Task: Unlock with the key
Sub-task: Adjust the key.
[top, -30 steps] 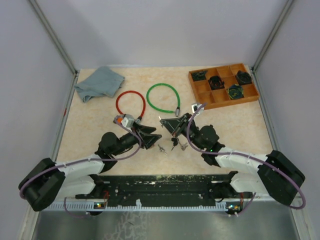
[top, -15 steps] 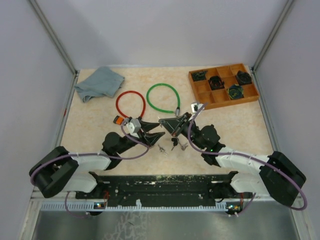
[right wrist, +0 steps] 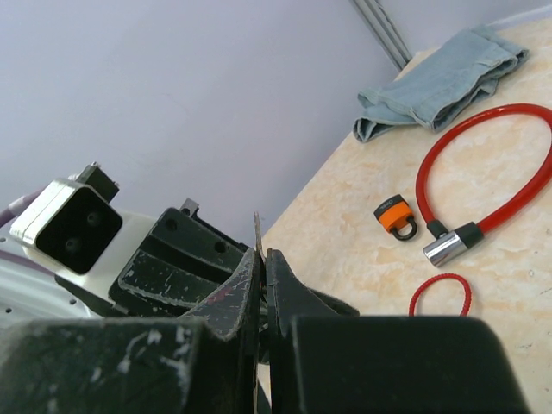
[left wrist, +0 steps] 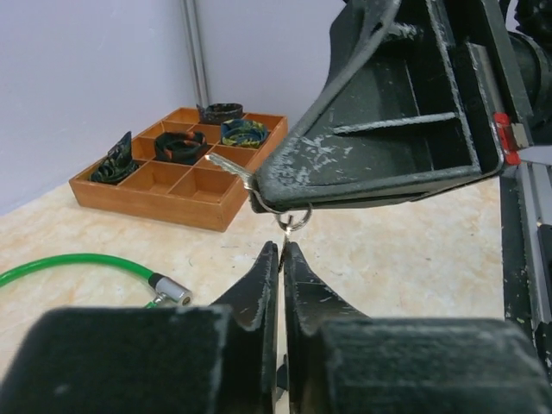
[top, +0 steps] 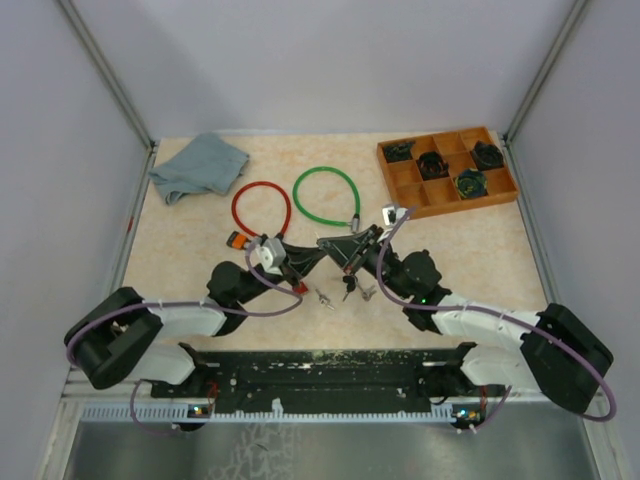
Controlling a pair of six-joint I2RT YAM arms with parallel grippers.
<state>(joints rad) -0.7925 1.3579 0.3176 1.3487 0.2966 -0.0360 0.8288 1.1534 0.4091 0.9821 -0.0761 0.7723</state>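
Farther back, the wooden tray [top: 404, 181] holds dark coils [top: 470, 184] in four compartments.

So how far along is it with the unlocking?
Done: the key bunch is off the table. In hand: right gripper and left gripper both pinch it, apparently sorting out the grip. Left: the unlocking itself; the orange padlock and red cable lock lie closed, no key in them.
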